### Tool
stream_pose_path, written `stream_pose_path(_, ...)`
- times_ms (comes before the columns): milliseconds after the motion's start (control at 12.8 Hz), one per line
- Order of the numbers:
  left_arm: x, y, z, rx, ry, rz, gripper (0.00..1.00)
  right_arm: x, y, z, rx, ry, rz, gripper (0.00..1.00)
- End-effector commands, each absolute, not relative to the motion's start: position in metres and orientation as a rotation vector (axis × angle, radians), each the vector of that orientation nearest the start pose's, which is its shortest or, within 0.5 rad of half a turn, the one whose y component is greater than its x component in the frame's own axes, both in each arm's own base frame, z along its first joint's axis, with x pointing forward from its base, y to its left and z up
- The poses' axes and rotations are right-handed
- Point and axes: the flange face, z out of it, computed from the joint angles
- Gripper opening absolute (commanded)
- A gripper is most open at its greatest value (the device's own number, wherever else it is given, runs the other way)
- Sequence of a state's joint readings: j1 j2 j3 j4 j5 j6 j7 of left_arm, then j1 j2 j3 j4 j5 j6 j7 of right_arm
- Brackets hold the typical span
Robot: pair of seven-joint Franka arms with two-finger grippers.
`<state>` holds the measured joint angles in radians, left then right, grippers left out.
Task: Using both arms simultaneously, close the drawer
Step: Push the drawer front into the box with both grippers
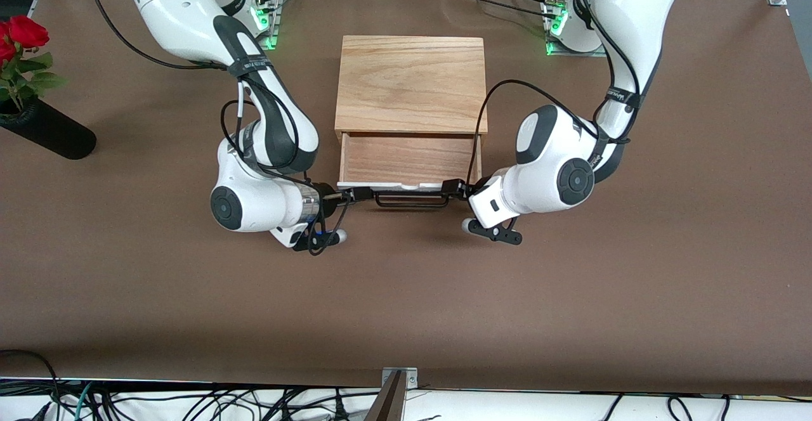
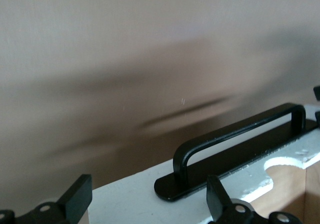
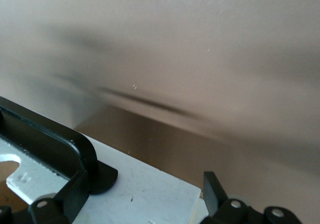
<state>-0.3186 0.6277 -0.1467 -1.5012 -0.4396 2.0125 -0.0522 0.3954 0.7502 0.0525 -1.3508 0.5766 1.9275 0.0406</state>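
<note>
The drawer (image 1: pixel 409 158) stands pulled out of the light oak box (image 1: pixel 411 85), toward the front camera. Its white front panel (image 1: pixel 388 185) carries a thin black handle (image 1: pixel 409 203). My left gripper (image 1: pixel 451 187) is open at the panel's end toward the left arm. In the left wrist view its fingers (image 2: pixel 75 196) straddle the white panel (image 2: pixel 130 199) beside the handle's foot (image 2: pixel 172 189). My right gripper (image 1: pixel 358 194) is open at the panel's other end. In the right wrist view its fingers (image 3: pixel 212 191) straddle the panel (image 3: pixel 150 189) next to the handle (image 3: pixel 55 134).
A black vase (image 1: pixel 47 130) with red roses (image 1: pixel 22 33) lies at the right arm's end of the table. The green-lit arm bases (image 1: pixel 263 18) (image 1: pixel 561 25) stand beside the box. The brown table (image 1: pixel 406 307) stretches toward the front camera.
</note>
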Motion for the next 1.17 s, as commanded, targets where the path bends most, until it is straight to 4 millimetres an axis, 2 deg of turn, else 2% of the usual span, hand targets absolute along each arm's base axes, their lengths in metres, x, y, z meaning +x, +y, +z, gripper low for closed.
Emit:
stream_pose_path(0,0.585,-0.323,0.288,-3.436,0.44,0.811,1.0,0.621,0.338,0.269,-2.615,-0.17,0.455,1.0)
stream_pose_path(235,0.563,-0.327,0.278,-3.336,0.487,1.05,1.0,0.602,0.331,0.273,-2.621,-0.17,0.492,1.0)
stream_pose_path(391,0.558,-0.324,0.278,-3.301,0.497,1.124,1.0,0.587,0.326,0.272,-2.625,-0.171,0.523,1.0)
stream_pose_path(548,0.551,-0.327,0.279,-3.271,0.511,1.18,1.0,0.572,0.321,0.27,-2.629,-0.17,0.558,1.0)
stream_pose_path(783,0.542,-0.328,0.279,-3.221,0.535,1.268,1.0,0.54,0.325,0.27,-2.626,-0.172,0.623,1.0)
stream_pose_path(1096,0.544,-0.327,0.281,-3.226,0.536,1.261,1.0,0.498,0.334,0.266,-2.594,-0.162,0.671,1.0)
